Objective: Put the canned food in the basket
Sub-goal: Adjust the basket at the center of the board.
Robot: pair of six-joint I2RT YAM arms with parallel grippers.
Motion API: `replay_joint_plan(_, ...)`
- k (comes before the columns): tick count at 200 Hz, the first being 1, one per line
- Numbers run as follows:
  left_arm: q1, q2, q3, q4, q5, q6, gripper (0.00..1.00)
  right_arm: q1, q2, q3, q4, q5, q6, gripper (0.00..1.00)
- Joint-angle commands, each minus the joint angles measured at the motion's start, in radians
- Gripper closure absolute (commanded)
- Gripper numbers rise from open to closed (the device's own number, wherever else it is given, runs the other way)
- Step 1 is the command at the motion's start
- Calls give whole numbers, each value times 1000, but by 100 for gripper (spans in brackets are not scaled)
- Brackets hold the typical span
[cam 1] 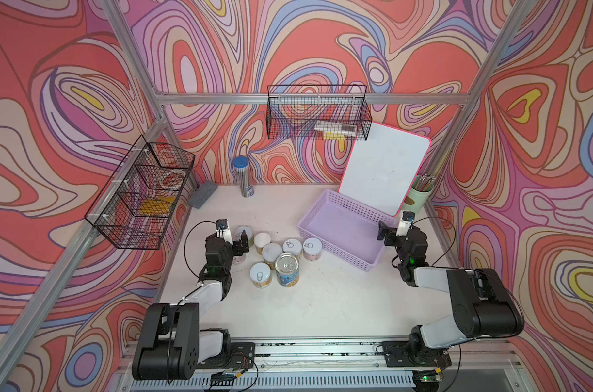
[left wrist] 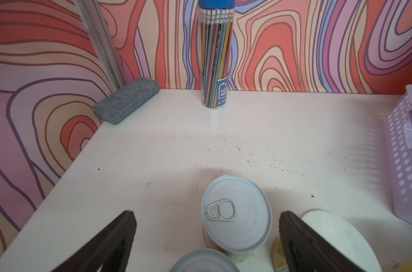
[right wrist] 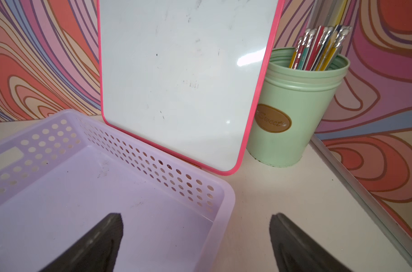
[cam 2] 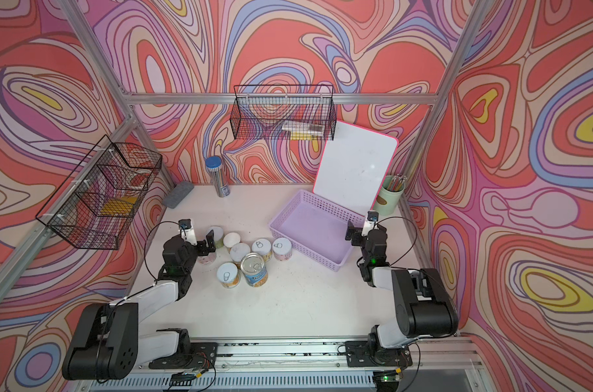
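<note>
On the desk (cam 1: pixel 322 305), left of centre: canned food (cam 1: pixel 272 253), clustered, upright, cylinder axes vertical, flat ends up; blue-labelled can (cam 1: pixel 287 271) at the cluster's near edge. Right of the cluster, apart from it: basket (cam 1: pixel 342 230), open side up, skewed to the desk edges. Above the cans, astride none: fingers (left wrist: pixel 120 235) of the left gripper (left wrist: pixel 206 216), spread wide. Above the basket's corner: right gripper (right wrist: pixel 196 220), fingers spread wide, holding nothing.

Both our arms reach forward and low; our left gripper (left wrist: pixel 207 213) and right gripper (right wrist: pixel 196 214) tilt downward, jaws spread wide.
</note>
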Motion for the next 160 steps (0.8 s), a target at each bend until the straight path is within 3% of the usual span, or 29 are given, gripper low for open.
replay_joint_plan(1,-42,-64,14,-123,-96,-9,1,-3,-62,9,-113,14,41,1)
replay_joint_plan(26,-80,-136,57,-239,-165,-64,1,-3,-139,49,-259,26,68,2)
replay_joint_plan(55,-88,-163,118,-333,-115,-169,1,-3,-226,77,-382,9,162,2)
replay_joint_plan(106,-89,-70,378,-701,-166,-420,1,-3,-308,182,-674,39,408,2)
replay_joint_plan(135,-90,6,485,-810,-89,-459,1,-3,-285,254,-778,-78,417,2)
replay_joint_plan(160,-90,80,565,-841,68,-456,1,-3,-259,323,-899,-75,480,1)
